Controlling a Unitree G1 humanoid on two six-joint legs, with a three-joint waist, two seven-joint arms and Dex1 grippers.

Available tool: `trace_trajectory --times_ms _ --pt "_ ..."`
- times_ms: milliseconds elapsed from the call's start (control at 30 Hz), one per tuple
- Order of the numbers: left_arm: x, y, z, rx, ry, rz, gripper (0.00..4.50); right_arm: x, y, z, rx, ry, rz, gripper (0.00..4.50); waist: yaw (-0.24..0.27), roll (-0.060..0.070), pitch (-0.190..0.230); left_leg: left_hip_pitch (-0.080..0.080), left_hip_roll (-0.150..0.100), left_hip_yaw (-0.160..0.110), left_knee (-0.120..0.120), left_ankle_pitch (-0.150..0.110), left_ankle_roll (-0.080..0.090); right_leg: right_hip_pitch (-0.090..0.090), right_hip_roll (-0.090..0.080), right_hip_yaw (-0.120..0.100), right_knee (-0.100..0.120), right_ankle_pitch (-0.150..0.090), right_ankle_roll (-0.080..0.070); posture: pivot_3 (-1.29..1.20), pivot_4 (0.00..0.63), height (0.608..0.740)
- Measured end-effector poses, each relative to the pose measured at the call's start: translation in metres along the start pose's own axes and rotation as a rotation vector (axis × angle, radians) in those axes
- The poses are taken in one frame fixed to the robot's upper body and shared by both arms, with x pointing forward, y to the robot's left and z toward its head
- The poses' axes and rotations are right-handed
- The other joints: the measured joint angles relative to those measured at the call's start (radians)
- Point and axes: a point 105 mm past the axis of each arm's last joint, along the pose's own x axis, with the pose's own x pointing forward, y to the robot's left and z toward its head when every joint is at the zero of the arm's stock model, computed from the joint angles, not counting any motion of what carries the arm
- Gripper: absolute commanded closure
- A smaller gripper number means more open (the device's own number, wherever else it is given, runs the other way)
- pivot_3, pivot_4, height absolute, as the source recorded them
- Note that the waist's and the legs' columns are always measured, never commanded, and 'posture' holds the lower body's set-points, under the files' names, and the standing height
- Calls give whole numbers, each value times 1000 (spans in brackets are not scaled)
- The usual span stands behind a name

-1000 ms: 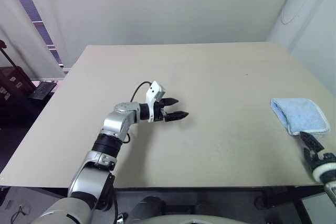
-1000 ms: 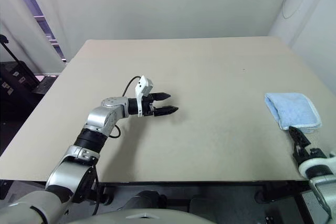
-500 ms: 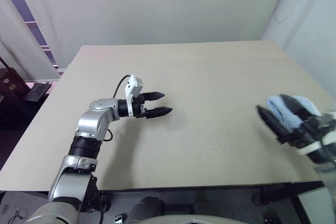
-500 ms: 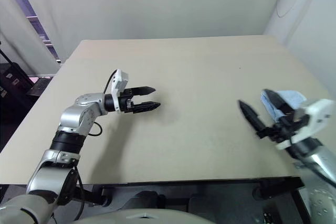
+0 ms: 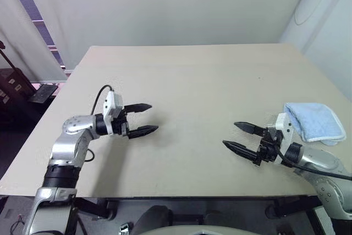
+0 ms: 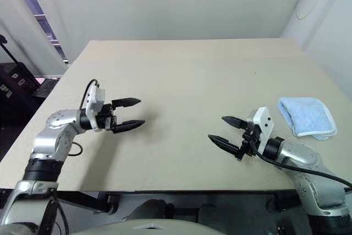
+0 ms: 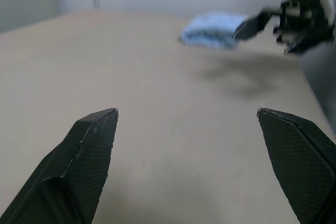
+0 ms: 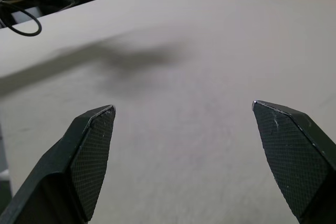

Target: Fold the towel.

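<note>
The right gripper [image 5: 240,136] has moved inward from the table's [image 5: 192,81] right edge — its fingers now point to the left gripper [image 5: 144,118], which has drawn back a little. Both stand wide apart (nothing between them). The folded light blue towel [image 5: 314,121] lies behind the right fingers, untouched.

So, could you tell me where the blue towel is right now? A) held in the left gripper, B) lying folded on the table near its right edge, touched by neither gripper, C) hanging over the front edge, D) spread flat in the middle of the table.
B: the towel lies folded near the right edge of the table, just behind the open right gripper and far from the open left gripper.
</note>
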Motion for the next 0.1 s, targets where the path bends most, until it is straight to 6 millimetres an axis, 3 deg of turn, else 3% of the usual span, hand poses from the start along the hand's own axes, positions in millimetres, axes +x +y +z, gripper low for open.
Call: trace_trajectory --times_ms 100 --pt "-8 -8 -10 -13 34 4 0 0 -2 -3 15 7 -1 127 0 0 0 0 0 0 0 0 0 0 0 0 1 0 0 0 0 740"
